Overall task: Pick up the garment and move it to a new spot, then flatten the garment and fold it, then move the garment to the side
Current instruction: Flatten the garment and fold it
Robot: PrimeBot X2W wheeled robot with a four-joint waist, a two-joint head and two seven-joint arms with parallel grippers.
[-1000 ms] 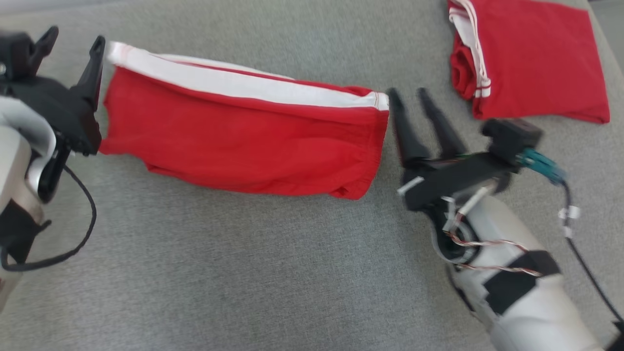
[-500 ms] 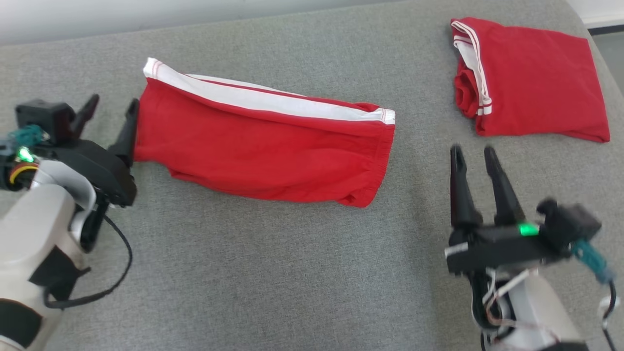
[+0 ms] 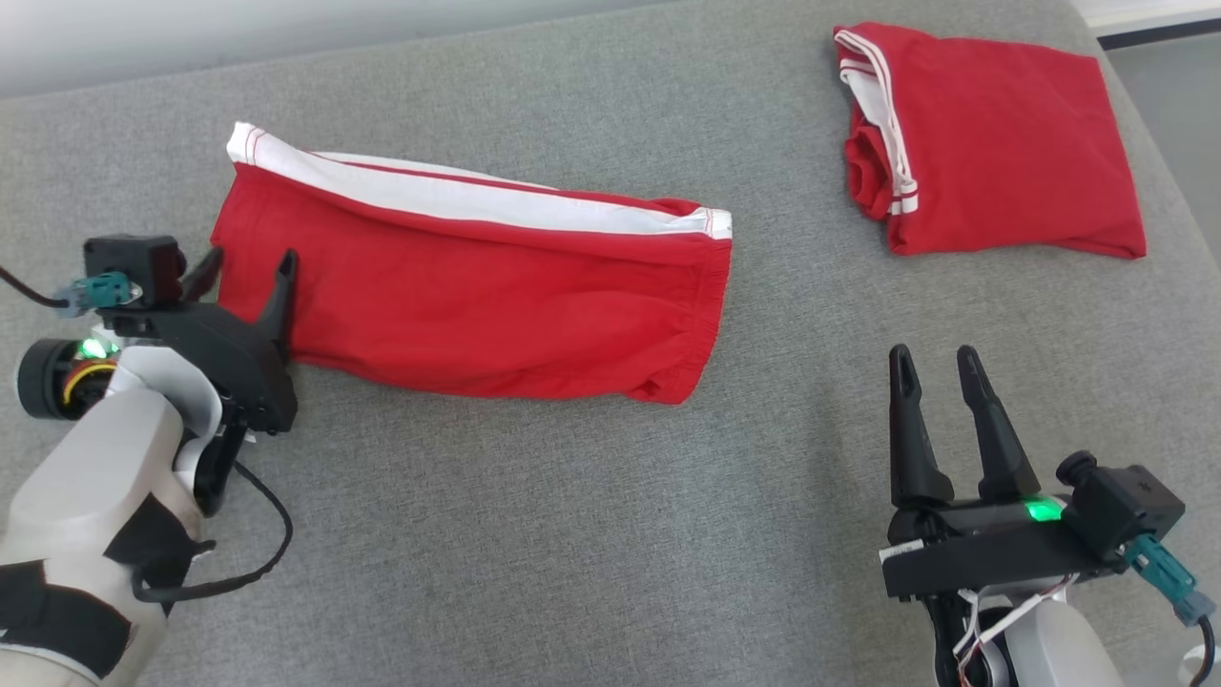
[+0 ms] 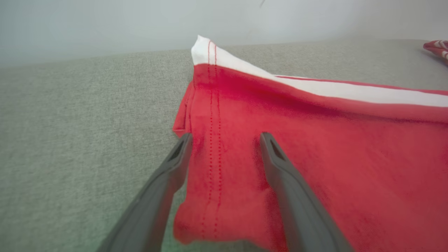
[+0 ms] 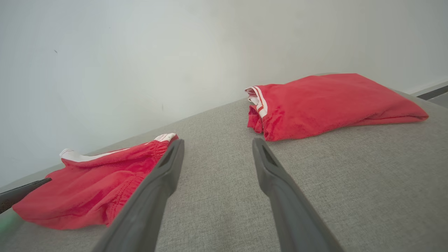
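Looking down, we see the red shorts with a white stripe lying flat on the grey tabletop. Our left hand stands spread at their left end, one finger over the cloth, perhaps touching it. Our right hand, also spread and holding nothing, sits well apart. A folded red garment lies far right.

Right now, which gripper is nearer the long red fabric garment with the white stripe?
Left. Left gripper sits over the left edge of the long red garment; right gripper is clear of its right end.
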